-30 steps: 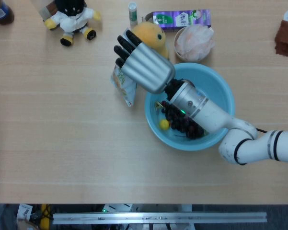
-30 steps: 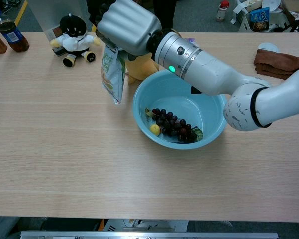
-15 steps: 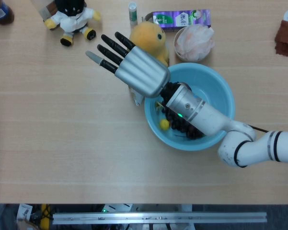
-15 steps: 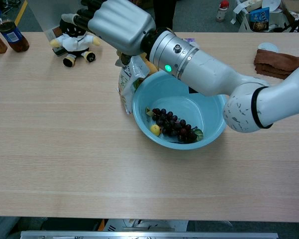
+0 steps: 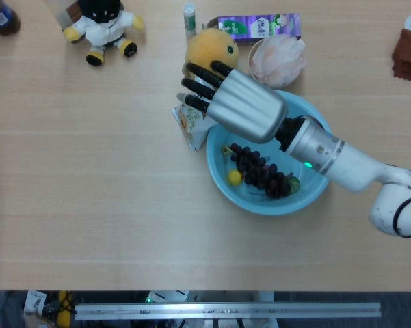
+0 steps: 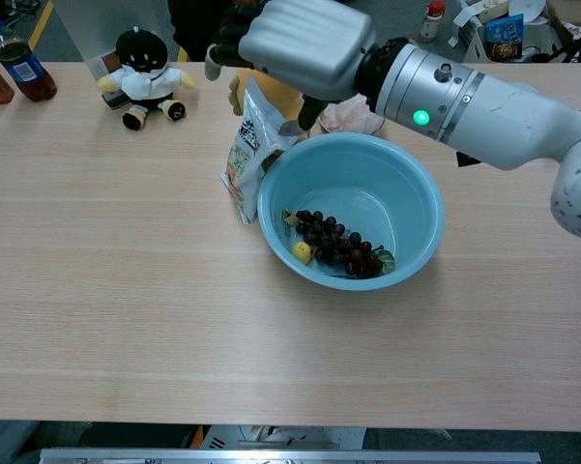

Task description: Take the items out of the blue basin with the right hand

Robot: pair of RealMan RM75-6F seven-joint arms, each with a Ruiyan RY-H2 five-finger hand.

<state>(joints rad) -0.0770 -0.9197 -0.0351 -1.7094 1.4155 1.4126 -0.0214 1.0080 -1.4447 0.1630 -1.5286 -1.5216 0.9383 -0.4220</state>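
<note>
With our dark fingers [image 5: 202, 80] spread apart and gripping nothing, our right hand [image 5: 241, 104] hovers above the far-left rim of the blue basin [image 5: 313, 125], its silver back turned up to both cameras. Just beneath those fingers a snack packet [image 6: 246, 150] leans upright against the outside of the basin wall, on the table [image 5: 89, 205] and out of the bowl. Inside, a bunch of dark grapes [image 6: 336, 246] lies on the bottom with a small yellow fruit [image 6: 301, 251] touching its left end, so in our judgement the task is only partly done. A yellow plush toy [image 5: 211, 46] sits just behind the packet, beside a pink-filled bowl [image 5: 277, 58] and a purple carton [image 5: 257, 26]; a black-and-white doll [image 5: 101, 24] stands well to the left. Our left hand shows in neither view. The risks ahead, as we read them: a reach down for the grapes could brush the leaning packet and topple it, or tip it back into the basin, and a loose hold could strip grapes from the bunch.
</note>
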